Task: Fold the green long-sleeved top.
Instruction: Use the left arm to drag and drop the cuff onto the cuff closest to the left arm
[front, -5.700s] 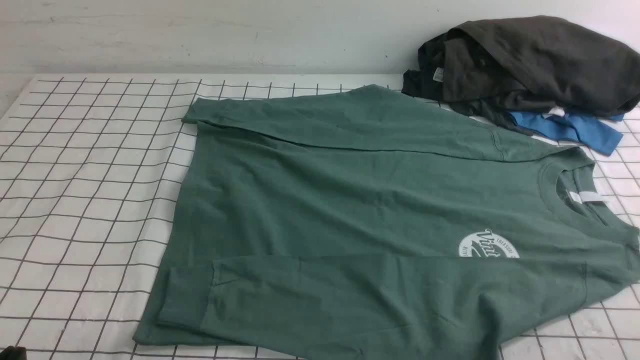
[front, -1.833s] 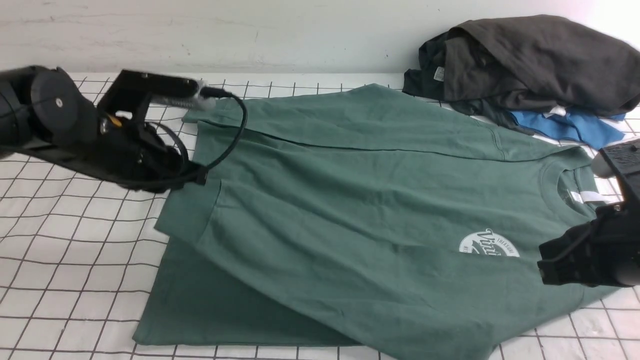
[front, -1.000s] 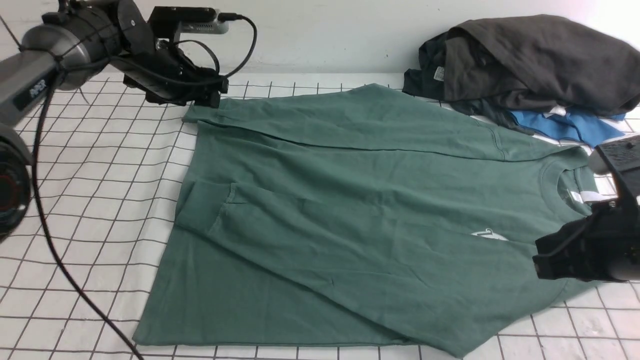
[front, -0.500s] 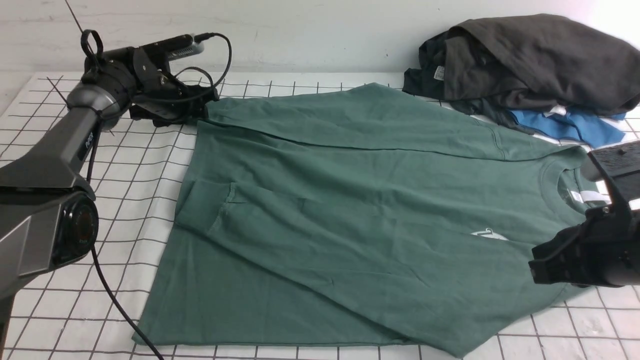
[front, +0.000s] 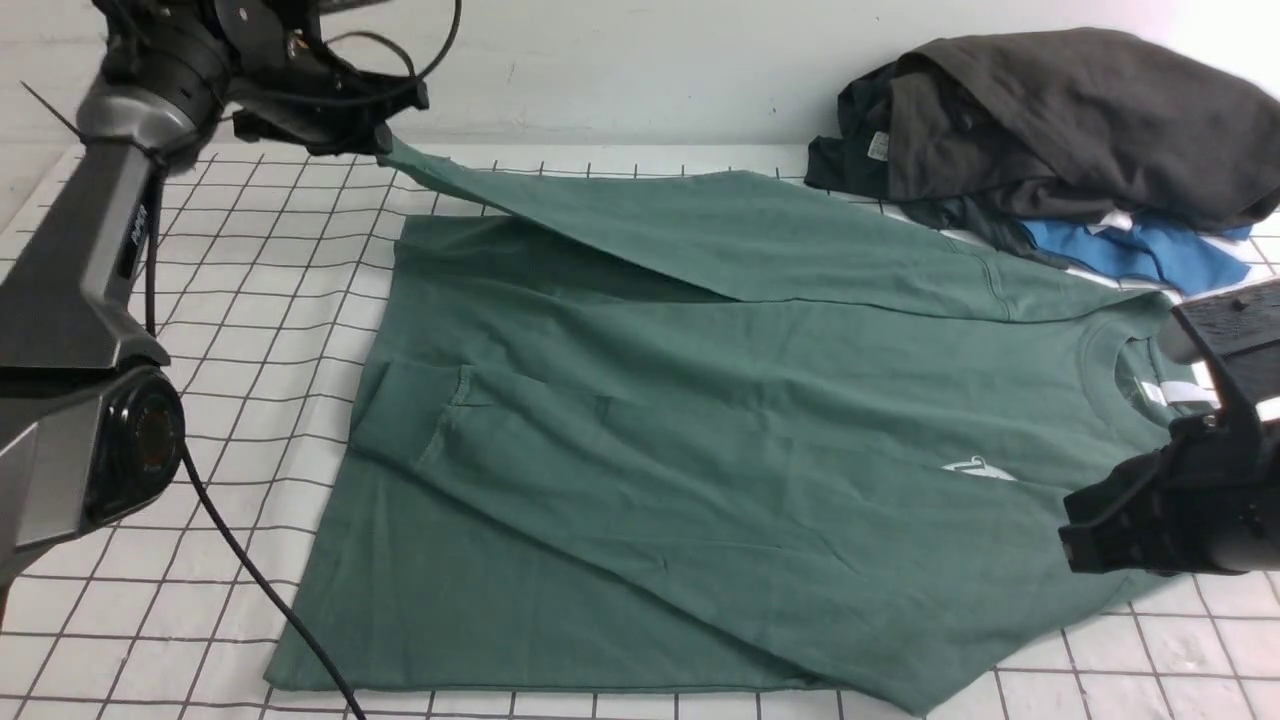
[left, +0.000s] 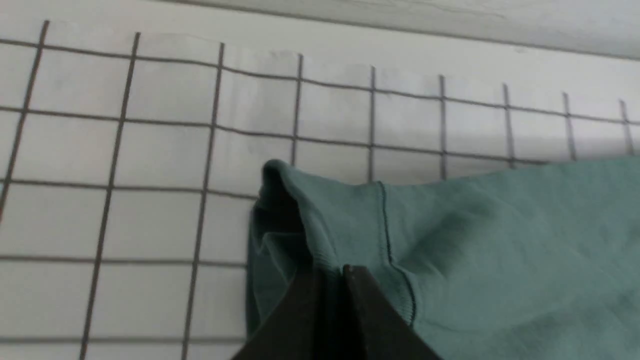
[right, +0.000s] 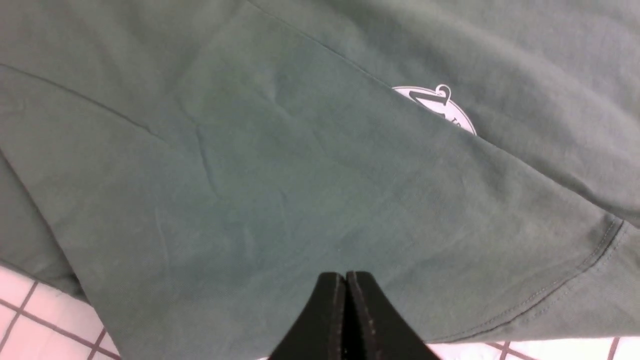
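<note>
Front: green long-sleeved top (front: 700, 420) lies mid-frame, near sleeve (front: 560, 470) already folded across the body. The left gripper (front: 378, 140), upper left, holds the far cuff (front: 402, 157) raised, so that sleeve + body folds prob. remain. L wrist: jaws clamped on the cuff. R wrist: right gripper (right: 345, 280), bottom centre, pressed together, empty, over the top.

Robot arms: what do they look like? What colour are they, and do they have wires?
The left arm is a silver-grey metal tube with small white lettering. It has a round black joint with a reddish ring, and a loose black cable. The left gripper and right gripper are both black, with flat fingers tapering to narrow tips.
</note>
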